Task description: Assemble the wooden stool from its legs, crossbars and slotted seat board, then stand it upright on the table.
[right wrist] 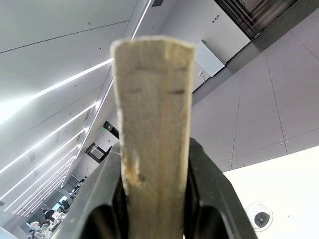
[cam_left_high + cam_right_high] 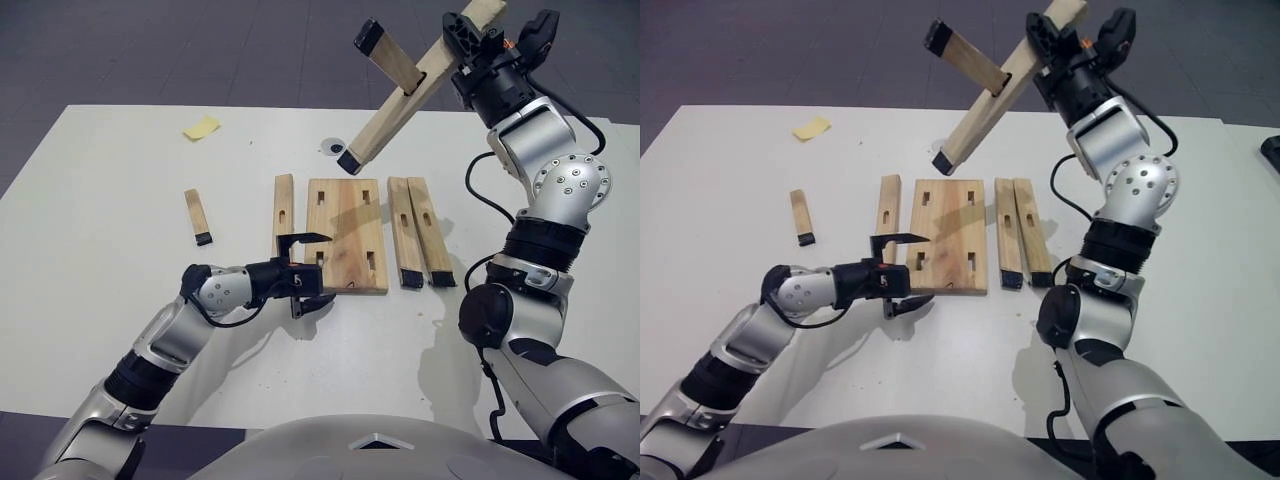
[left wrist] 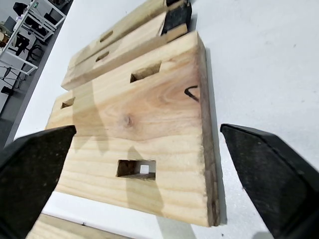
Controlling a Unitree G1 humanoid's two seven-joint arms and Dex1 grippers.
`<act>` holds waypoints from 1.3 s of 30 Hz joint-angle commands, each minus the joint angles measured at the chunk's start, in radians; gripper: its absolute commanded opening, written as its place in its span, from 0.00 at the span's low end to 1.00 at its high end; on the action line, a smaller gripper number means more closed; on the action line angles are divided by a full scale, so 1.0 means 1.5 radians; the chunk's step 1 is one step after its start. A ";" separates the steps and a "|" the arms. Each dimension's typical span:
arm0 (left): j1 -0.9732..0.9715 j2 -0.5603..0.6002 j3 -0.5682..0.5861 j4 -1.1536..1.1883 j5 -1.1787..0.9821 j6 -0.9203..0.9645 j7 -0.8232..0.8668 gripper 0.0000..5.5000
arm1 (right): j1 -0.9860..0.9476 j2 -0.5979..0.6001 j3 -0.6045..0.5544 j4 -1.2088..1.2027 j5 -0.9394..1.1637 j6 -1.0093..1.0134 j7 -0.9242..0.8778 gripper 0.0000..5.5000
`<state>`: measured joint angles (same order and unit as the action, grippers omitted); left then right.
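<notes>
The slotted seat board [image 2: 345, 235] lies flat in the middle of the table. One leg [image 2: 284, 212] lies along its left side and two legs [image 2: 403, 230] [image 2: 428, 232] along its right. A short crossbar [image 2: 197, 216] lies apart, farther left. My left gripper [image 2: 308, 270] is open at the board's near-left corner, its fingers [image 3: 35, 174] spread wider than the board's end [image 3: 144, 129]. High over the far table edge, my right gripper [image 2: 468, 38] is shut on a tilted leg [image 2: 400, 110] with a crossbar [image 2: 385, 55] stuck through its slot; the leg's end [image 1: 154, 114] shows between the fingers.
A yellow sticky note [image 2: 202, 127] lies at the far left of the white table [image 2: 120, 300]. A small round black-and-white mark [image 2: 330, 147] sits just beyond the board. Bare tabletop lies to the left and near side.
</notes>
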<state>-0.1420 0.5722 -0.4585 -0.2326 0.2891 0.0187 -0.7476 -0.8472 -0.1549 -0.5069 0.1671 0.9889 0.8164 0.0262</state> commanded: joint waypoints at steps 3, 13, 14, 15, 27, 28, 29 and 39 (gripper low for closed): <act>-0.033 -0.047 -0.007 0.075 0.056 0.010 0.064 0.98 | -0.010 0.004 0.009 -0.022 0.014 -0.008 -0.005 0.18; -0.073 -0.086 0.018 0.127 0.048 0.006 0.102 0.98 | 0.043 0.023 0.043 -0.080 -0.044 -0.086 -0.016 0.18; -0.076 -0.091 0.020 0.131 0.046 0.007 0.105 0.98 | 0.047 0.027 0.044 -0.082 -0.046 -0.092 -0.018 0.18; -0.080 -0.096 0.022 0.135 0.046 0.007 0.108 0.98 | 0.050 0.030 0.045 -0.083 -0.049 -0.098 -0.020 0.18; -0.099 -0.163 0.053 0.109 0.008 0.005 0.145 0.98 | 0.068 0.032 0.039 -0.087 -0.050 -0.130 -0.026 0.18; -0.096 -0.167 0.067 0.087 -0.007 0.014 0.146 0.98 | 0.069 0.032 0.033 -0.091 -0.047 -0.134 -0.031 0.18; -0.091 -0.172 0.085 0.059 -0.026 0.030 0.146 0.98 | 0.072 0.033 0.027 -0.097 -0.049 -0.142 -0.039 0.18; -0.107 -0.297 0.444 -0.125 -0.386 0.275 0.304 0.98 | 0.225 0.014 0.110 -0.315 -0.127 -0.134 -0.062 0.18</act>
<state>-0.2541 0.1771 0.0796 -0.4665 -0.2300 0.3927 -0.4117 -0.5515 -0.1514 -0.3377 -0.2585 0.7973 0.6121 -0.0270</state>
